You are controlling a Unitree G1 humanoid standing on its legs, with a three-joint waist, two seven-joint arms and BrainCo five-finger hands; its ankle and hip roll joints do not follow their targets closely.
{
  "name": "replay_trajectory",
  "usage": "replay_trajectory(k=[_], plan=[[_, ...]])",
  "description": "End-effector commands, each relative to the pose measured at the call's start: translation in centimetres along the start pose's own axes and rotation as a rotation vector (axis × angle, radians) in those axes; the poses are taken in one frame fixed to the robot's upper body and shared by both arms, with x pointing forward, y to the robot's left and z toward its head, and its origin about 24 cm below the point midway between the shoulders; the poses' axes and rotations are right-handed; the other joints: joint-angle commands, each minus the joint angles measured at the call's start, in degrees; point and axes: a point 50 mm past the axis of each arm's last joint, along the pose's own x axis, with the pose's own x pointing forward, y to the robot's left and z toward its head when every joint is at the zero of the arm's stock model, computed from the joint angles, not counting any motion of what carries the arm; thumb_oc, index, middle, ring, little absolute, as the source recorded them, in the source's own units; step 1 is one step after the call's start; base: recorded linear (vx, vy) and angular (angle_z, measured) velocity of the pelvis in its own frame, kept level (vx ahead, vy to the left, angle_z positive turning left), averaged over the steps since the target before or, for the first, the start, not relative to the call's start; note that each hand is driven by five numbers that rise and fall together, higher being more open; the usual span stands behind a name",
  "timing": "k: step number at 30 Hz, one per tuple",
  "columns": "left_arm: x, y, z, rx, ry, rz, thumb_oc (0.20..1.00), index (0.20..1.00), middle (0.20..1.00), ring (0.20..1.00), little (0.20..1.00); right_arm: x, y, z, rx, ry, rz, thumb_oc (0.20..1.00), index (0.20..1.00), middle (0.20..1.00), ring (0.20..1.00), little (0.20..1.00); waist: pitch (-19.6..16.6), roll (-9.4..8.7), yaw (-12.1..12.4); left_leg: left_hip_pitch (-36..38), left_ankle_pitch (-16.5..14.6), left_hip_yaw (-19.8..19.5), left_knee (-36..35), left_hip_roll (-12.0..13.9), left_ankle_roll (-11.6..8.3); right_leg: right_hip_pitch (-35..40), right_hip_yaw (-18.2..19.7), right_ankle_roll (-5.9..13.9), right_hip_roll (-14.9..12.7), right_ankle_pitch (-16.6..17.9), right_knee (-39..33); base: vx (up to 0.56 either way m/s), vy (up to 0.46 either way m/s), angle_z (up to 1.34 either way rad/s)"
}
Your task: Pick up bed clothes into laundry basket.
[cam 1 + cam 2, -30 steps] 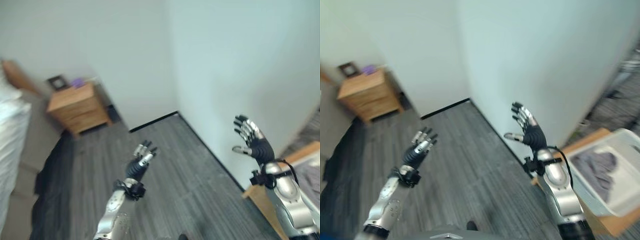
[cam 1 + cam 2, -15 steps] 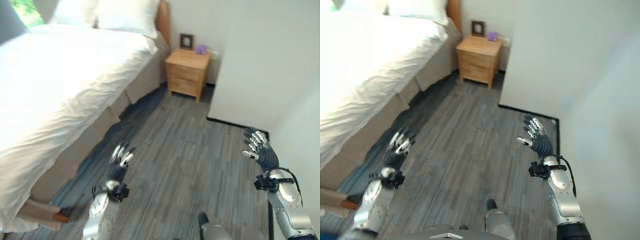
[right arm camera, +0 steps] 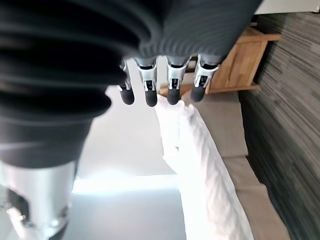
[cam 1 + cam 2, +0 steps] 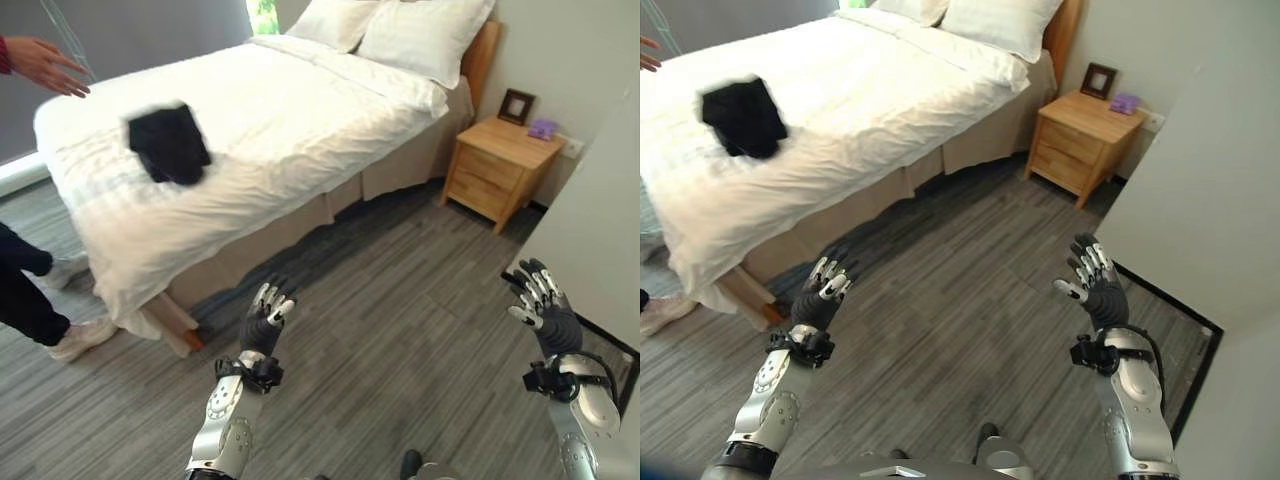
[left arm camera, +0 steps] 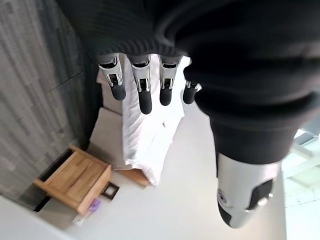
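Left eye view: the black garment (image 4: 168, 143) falling onto the bed (image 4: 300, 110) is to be approached, with the left hand (image 4: 264, 322) and right hand (image 4: 541, 306) spread and empty.

Black garment (image 4: 742, 117) is falling onto the white bed (image 4: 870, 90); left hand (image 4: 818, 300) and right hand (image 4: 1095, 285) raised, fingers straight.

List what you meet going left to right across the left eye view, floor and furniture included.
A person's hand → black garment falling onto the white bed → left hand over the floor → pillows → wooden nightstand → right hand by the wall.
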Motion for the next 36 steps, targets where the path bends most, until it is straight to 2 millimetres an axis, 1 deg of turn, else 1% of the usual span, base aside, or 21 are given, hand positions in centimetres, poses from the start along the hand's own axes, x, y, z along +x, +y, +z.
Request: replay_trajectory(k=[1, 4, 7, 12, 16, 18, 19, 23, 24, 26, 28, 29, 31, 32, 35, 36], plan=[[0.0, 0.2, 2.0, 0.047, -0.077, -0.024, 1.000, 1.000, 1.000, 1.000, 1.000, 1.1, 0.7, 2.3, -0.065, -0.111, 0.088, 1.000, 1.000, 1.000, 1.000, 1.000, -2.4, -1.09, 0.4, -0.2, 5.0, -4.4, -1.4, 3.7, -4.06, 8.4, -1.0, 3.24, -0.7, -2.3, -5.1, -0.01, 0.055, 0.10], [-0.4, 0.5, 1.9, 0.058, -0.070, -0.013, 1.000, 1.000, 1.000, 1.000, 1.000, 1.3, 1.5, 1.9, -0.070, -0.092, 0.136, 1.000, 1.000, 1.000, 1.000, 1.000, -2.4, -1.22, 0.9, 1.1, 5.2, -4.4, -3.6, 2.6, -3.55, 8.2, -1.1, 3.81, -1.2, -1.6, -5.0, -0.01, 0.069, 0.04], [-0.6, 0.5, 1.8, 0.060, -0.071, -0.014, 1.000, 1.000, 1.000, 1.000, 1.000, 1.2, 1.7, 1.5, -0.074, -0.067, 0.158, 1.000, 1.000, 1.000, 1.000, 1.000, -2.7, -1.39, 1.1, 1.8, 5.6, -4.6, -5.2, 2.0, -3.31, 8.0, -1.4, 4.09, -1.5, -1.4, -4.8, 0.00, 0.050, 0.02], [-0.7, 0.4, 2.2, 0.071, -0.091, -0.015, 1.000, 1.000, 1.000, 1.000, 1.000, 1.1, 2.1, 0.7, -0.071, -0.026, 0.187, 1.000, 1.000, 1.000, 1.000, 1.000, -2.9, -1.97, 1.5, 2.7, 5.6, -4.8, -6.5, 1.4, -2.82, 7.7, -1.3, 4.52, -1.8, -1.1, -4.3, 0.01, 0.042, -0.01], [-0.8, 0.7, 2.4, 0.075, -0.104, 0.008, 1.000, 1.000, 1.000, 1.000, 1.000, 1.5, 2.7, 0.5, -0.065, -0.022, 0.212, 1.000, 1.000, 1.000, 1.000, 1.000, -2.8, -2.36, 2.0, 2.7, 5.0, -4.8, -6.1, 0.9, -2.51, 7.5, -1.4, 4.91, -2.3, -0.8, -4.3, 0.00, 0.019, -0.01], [-1.1, 1.3, 2.6, 0.079, -0.115, 0.044, 1.000, 1.000, 1.000, 1.000, 1.000, 1.7, 2.8, 0.2, -0.098, -0.002, 0.225, 1.000, 1.000, 1.000, 1.000, 1.000, -2.6, -2.65, 2.8, 2.0, 4.1, -5.0, -5.2, 0.5, -2.01, 7.1, -1.4, 5.38, -2.9, -0.4, -4.1, 0.01, 0.054, -0.02], [-1.1, 1.3, 2.6, 0.079, -0.116, 0.045, 1.000, 1.000, 1.000, 1.000, 1.000, 1.7, 2.8, 0.2, -0.099, -0.002, 0.225, 1.000, 1.000, 1.000, 1.000, 1.000, -2.6, -2.65, 2.7, 2.0, 4.0, -4.9, -5.1, 0.5, -1.98, 7.0, -1.4, 5.41, -3.0, -0.4, -4.1, 0.00, 0.085, -0.04], [-1.4, 2.3, 3.8, 0.111, -0.162, 0.099, 1.000, 1.000, 1.000, 1.000, 1.000, 2.7, 3.3, 0.7, -0.118, -0.027, 0.240, 1.000, 1.000, 1.000, 1.000, 1.000, -1.9, -2.83, 4.5, 0.4, 2.0, -6.1, -3.1, -1.3, -0.55, 6.3, -1.9, 6.53, -5.5, 0.2, -1.6, 0.02, 0.142, 0.00], [-1.4, 2.5, 4.4, 0.148, -0.182, 0.116, 1.000, 1.000, 1.000, 1.000, 1.000, 3.3, 3.7, 1.0, -0.122, -0.047, 0.252, 1.000, 1.000, 1.000, 1.000, 1.000, -1.6, -2.79, 5.2, 0.4, 1.1, -7.2, -3.0, -2.7, 0.45, 5.6, -2.3, 7.15, -7.3, 0.3, 2.1, 0.07, 0.235, 0.16], [-1.3, 2.8, 4.7, 0.187, -0.191, 0.135, 1.000, 1.000, 1.000, 1.000, 1.000, 3.6, 4.2, 1.4, -0.119, -0.072, 0.265, 1.000, 1.000, 1.000, 1.000, 1.000, -1.1, -2.48, 5.7, 0.8, 0.3, -8.8, -2.9, -4.0, 1.69, 3.9, -1.8, 7.52, -9.3, 1.1, 8.5, 0.08, 0.250, 0.27], [-1.0, 2.8, 5.2, 0.230, -0.205, 0.148, 1.000, 1.000, 1.000, 1.000, 1.000, 4.0, 4.8, 1.8, -0.104, -0.092, 0.278, 1.000, 1.000, 1.000, 1.000, 1.000, -0.1, -2.25, 5.9, 1.2, -0.8, -10.1, -2.6, -5.6, 3.25, 1.3, -1.3, 8.21, -11.9, 3.7, 17.1, 0.09, 0.260, 0.56], [-0.9, 2.7, 5.2, 0.242, -0.208, 0.152, 1.000, 1.000, 1.000, 1.000, 1.000, 4.1, 5.2, 1.8, -0.093, -0.097, 0.288, 1.000, 1.000, 1.000, 1.000, 1.000, 0.5, -2.06, 5.9, 1.7, -1.5, -10.8, -2.2, -6.3, 4.12, 0.0, -0.6, 8.34, -12.7, 4.6, 22.1, 0.10, 0.254, 0.65], [-0.6, 2.7, 5.5, 0.249, -0.214, 0.158, 1.000, 1.000, 1.000, 1.000, 1.000, 4.2, 5.7, 1.8, -0.075, -0.101, 0.299, 1.000, 1.000, 1.000, 1.000, 1.000, 1.9, -1.89, 5.3, 3.1, -2.3, -12.7, -2.6, -7.1, 4.98, -4.3, 2.2, 8.25, -11.7, 4.0, 28.3, 0.07, 0.154, 0.64], [-0.5, 2.6, 5.6, 0.251, -0.220, 0.155, 1.000, 1.000, 1.000, 1.000, 1.000, 4.1, 5.7, 1.9, -0.067, -0.104, 0.303, 1.000, 1.000, 1.000, 1.000, 1.000, 2.6, -1.52, 4.8, 3.4, -1.1, -12.8, -3.3, -6.8, 5.14, -7.5, 2.6, 6.78, -9.8, 3.7, 28.9, 0.00, 0.046, 0.63], [-0.3, 2.5, 5.6, 0.245, -0.219, 0.151, 1.000, 1.000, 1.000, 1.000, 1.000, 4.0, 5.7, 1.9, -0.056, -0.103, 0.303, 1.000, 1.000, 1.000, 1.000, 1.000, 3.1, -1.23, 4.5, 4.3, -1.4, -13.7, -3.8, -6.9, 4.93, -9.7, 2.9, 6.43, -9.1, 2.9, 28.1, 0.11, 0.017, 0.60], [0.5, 1.7, 5.6, 0.239, -0.225, 0.115, 1.000, 1.000, 1.000, 1.000, 1.000, 3.7, 5.0, 1.8, -0.050, -0.089, 0.289, 1.000, 1.000, 1.000, 1.000, 1.000, 5.0, -0.91, 2.3, 7.0, -3.4, -16.9, -4.4, -7.7, 3.70, -13.9, 4.6, 5.90, -6.7, 2.6, 18.2, 0.33, -0.066, 0.40]])
